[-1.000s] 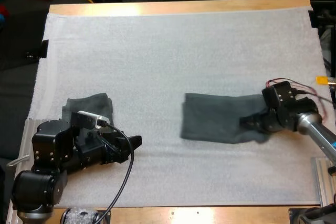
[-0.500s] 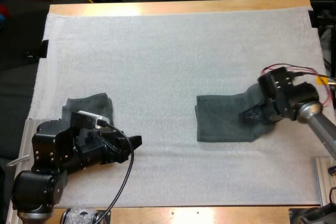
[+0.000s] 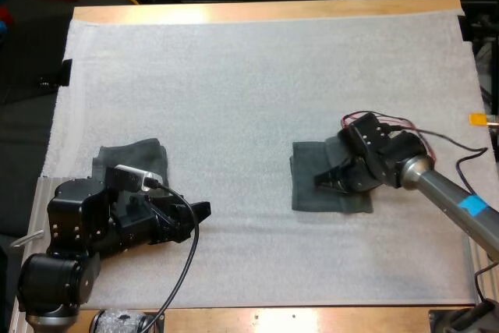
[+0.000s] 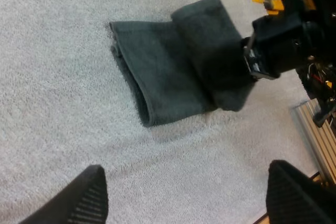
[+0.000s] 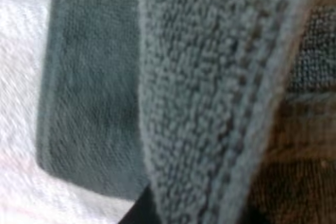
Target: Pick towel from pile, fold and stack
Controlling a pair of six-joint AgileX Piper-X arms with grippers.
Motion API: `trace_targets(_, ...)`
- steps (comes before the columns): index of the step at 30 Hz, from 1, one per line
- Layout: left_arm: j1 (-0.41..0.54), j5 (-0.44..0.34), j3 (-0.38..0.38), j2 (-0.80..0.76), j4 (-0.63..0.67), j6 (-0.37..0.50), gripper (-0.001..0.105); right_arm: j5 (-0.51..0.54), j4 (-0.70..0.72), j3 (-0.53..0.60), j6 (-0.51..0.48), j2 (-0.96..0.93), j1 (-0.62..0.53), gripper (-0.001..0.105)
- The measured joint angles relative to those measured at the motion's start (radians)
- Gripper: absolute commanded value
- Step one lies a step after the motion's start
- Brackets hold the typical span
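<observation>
A dark grey-green towel [image 3: 308,186] lies on the white mat right of centre. Its right end is doubled over to the left. My right gripper [image 3: 331,180] is over that towel, shut on the folded-over end. In the left wrist view the raised flap [image 4: 210,51] drapes from the right gripper [image 4: 252,59] over the flat lower layer [image 4: 152,72]. In the right wrist view the held towel edge [image 5: 199,103] hangs over the lower layer [image 5: 89,93]. My left gripper [image 3: 199,214] is held high at the front left, open, its fingers [image 4: 86,198] wide apart above bare mat.
A second dark towel [image 3: 131,154] lies folded at the left of the mat, just behind my left arm. The mat [image 3: 249,76] is bare across its far half and between the two towels.
My right gripper moved left with the towel's right end and laid it over the rest, so the towel is now about half as long. The left arm has not moved.
</observation>
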Motion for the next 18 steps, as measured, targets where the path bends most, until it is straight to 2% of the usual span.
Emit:
trace_targets(14, 0.0, 0.0, 0.0, 0.0, 0.001, 0.0, 0.062, -0.015, -0.105, 0.0, 0.137, 0.105, 0.0, 0.003)
trace_targets(17, 0.0, 0.0, 0.0, 0.0, 0.001, 0.0, 0.062, -0.048, -0.103, 0.0, 0.137, 0.113, 0.0, 0.016)
trace_targets(18, 0.0, 0.0, 0.0, 0.0, 0.001, 0.0, 0.062, -0.062, -0.103, 0.0, 0.137, 0.113, 0.0, 0.026)
